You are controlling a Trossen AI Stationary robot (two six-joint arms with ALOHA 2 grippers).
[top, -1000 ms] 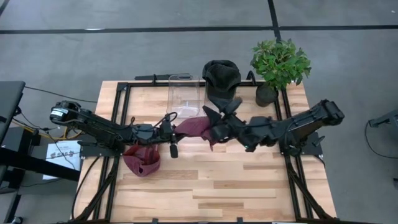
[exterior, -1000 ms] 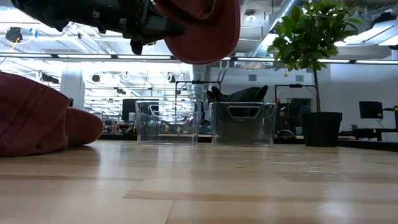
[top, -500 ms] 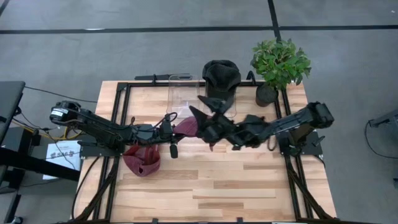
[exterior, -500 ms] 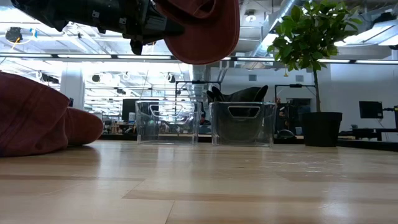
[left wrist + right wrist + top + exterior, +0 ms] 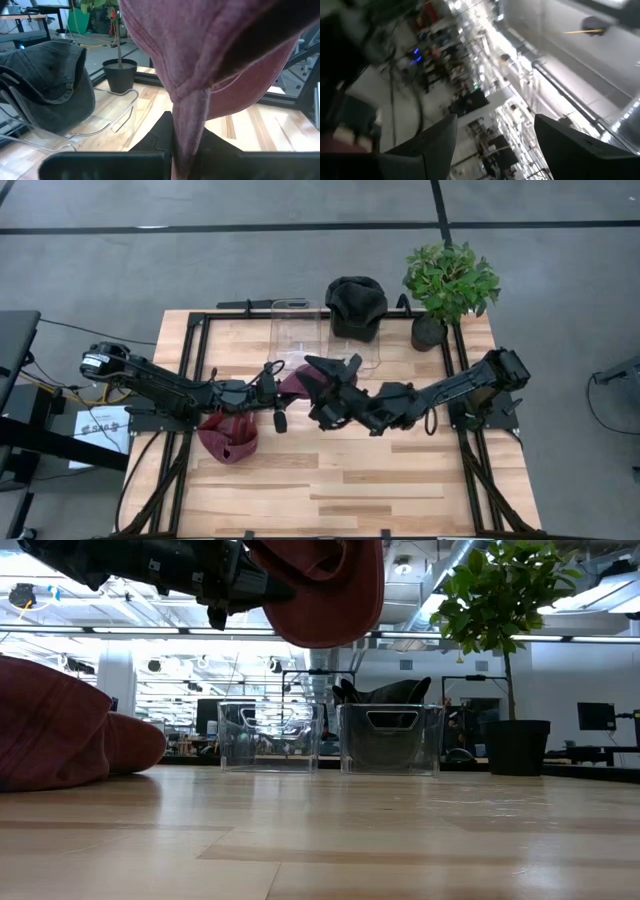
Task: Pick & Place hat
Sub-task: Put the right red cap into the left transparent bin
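So this looked like the carry part of the job, maybe turning into a handoff. The left hand [image 5: 276, 385] was clamped on the maroon hat [image 5: 297, 383], pinching a fold of the fabric, and the hat hung in the air over the middle of the table [image 5: 400, 480], well off the wood. In the low view it floated above everything with nothing under it.

The right hand [image 5: 335, 367] had its fingers spread wide and sat right up against the hat from the other side. I couldn't tell whether it was actually touching the cloth. Its wrist camera mostly saw ceiling, so no help there.

At the back of the table stood two clear bins. The right bin [image 5: 357, 340] already had a dark hat [image 5: 355, 300] in it, the left bin [image 5: 296, 332] looked empty. A second maroon hat [image 5: 228, 437] lay on the table near the left arm, and a plant [image 5: 449, 285] stood in the back corner.

My guess for next: either the right hand closes on the brim and the left lets go, or the left just carries it back to the empty bin. For a handoff, the right fingers need real fabric between them before the left opens. The cloth is floppy, so a thin pinch could slip.
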